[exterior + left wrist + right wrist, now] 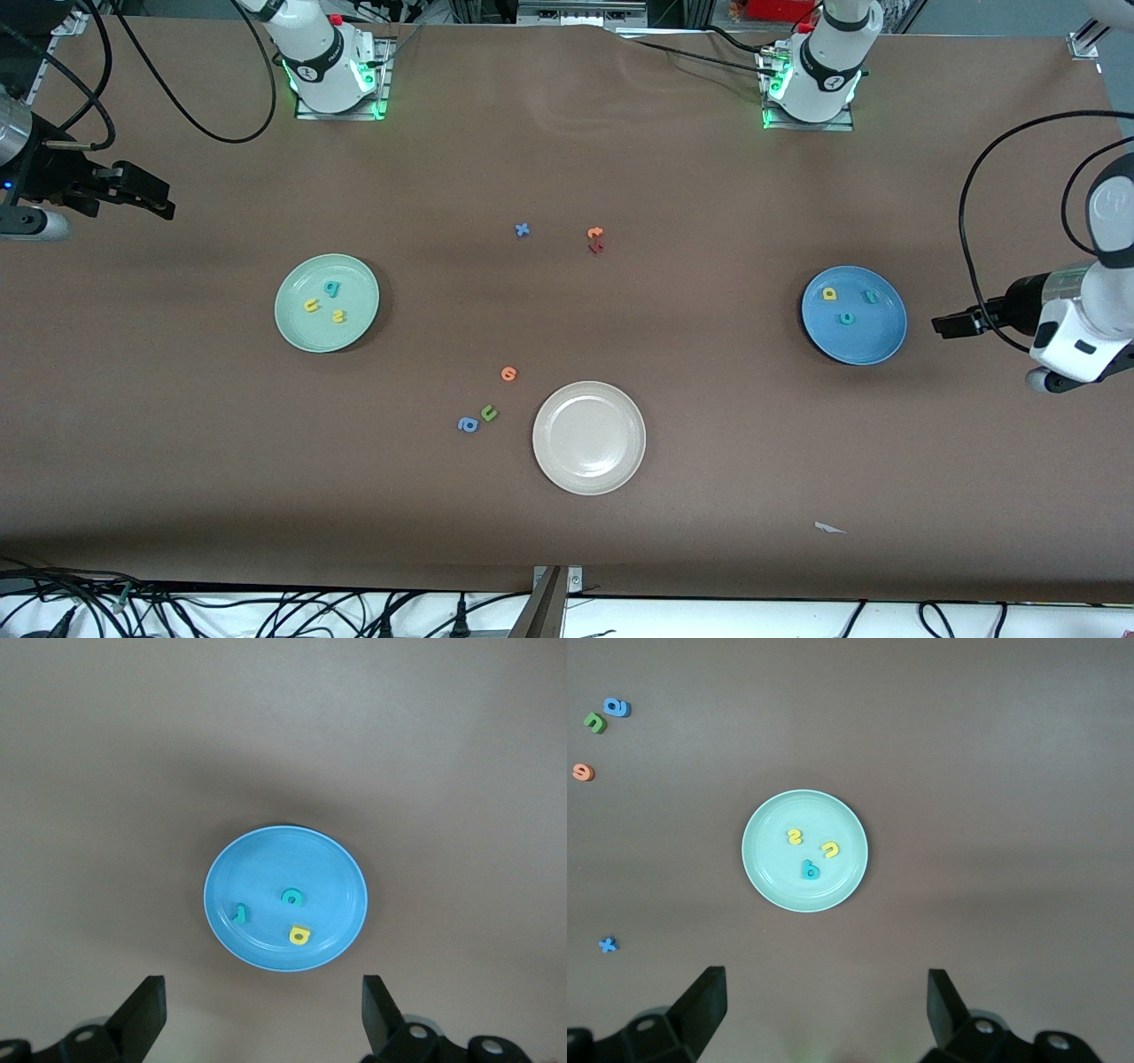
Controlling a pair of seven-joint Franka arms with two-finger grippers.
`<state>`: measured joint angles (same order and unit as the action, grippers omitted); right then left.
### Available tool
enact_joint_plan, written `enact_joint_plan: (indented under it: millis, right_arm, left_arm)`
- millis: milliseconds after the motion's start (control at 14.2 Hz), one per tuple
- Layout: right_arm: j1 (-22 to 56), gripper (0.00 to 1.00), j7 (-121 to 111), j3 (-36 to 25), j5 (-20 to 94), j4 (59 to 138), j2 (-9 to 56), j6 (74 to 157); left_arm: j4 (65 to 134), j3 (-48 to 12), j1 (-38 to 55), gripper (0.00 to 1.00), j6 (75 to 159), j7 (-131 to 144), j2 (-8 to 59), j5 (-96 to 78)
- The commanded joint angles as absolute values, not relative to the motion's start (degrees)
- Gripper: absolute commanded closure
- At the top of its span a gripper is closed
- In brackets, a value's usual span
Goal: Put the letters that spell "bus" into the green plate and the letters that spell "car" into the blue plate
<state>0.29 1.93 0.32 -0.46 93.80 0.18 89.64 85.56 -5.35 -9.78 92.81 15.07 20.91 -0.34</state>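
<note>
The right hand [168, 209] hangs in the air over the brown surface [567, 532] at the right arm's end, at about ten o'clock from the green plate [292, 332] in the front view. Its fingers [700, 1001] stand spread wide with nothing between them.

The green plate lies toward the right arm's end of the surface. In it lie the teal b [331, 287], the yellow u [311, 306] and the yellow s [338, 316], close together but apart; the b is farthest from the front camera, the s nearest.

Toward the middle, the orange letter [508, 373] lies on the bare surface. At about seven o'clock from it the green u [488, 413] and the blue a [468, 424] lie just beside each other. The blue x [522, 230] lies farther from the camera. The beige-white plate [589, 470] sits nearest the camera, with no letter in it. An orange letter and a red letter [595, 240] lie touching, at about three o'clock from the x.

The blue plate [873, 350] lies toward the left arm's end. It holds the yellow a [830, 294], the teal r [871, 297] and the teal c [847, 318], each apart from the others.

The left hand [939, 325] hangs at three o'clock from the blue plate, just beside its rim in the front view. Its fingers [142, 1014] are spread, holding nothing.
</note>
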Motion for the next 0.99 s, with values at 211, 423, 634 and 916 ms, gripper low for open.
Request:
enact_joint_plan:
  millis: [211,423,634,916]
  right_arm:
    - [0.2,0.0,1.1,0.2,-0.5,93.5,-0.2,88.9]
    - [0.2,0.0,1.1,-0.3,-0.5,93.6,-0.2,88.9]
    - [0.3,0.0,1.1,-0.3,-0.5,93.5,-0.2,88.9]
    - [0.3,0.0,1.1,-0.3,-0.5,93.5,-0.2,88.9]
  left_arm:
    - [87.6,-5.3,-9.9,0.04,93.3,11.2,16.8,-2.0]
    - [90.1,-8.3,-11.2,0.05,94.6,11.2,11.9,-1.3]
    - [92.1,-8.4,-10.2,0.0,95.3,10.5,8.5,-2.0]
    - [91.8,-8.0,-9.6,0.0,95.4,10.0,7.0,-2.1]
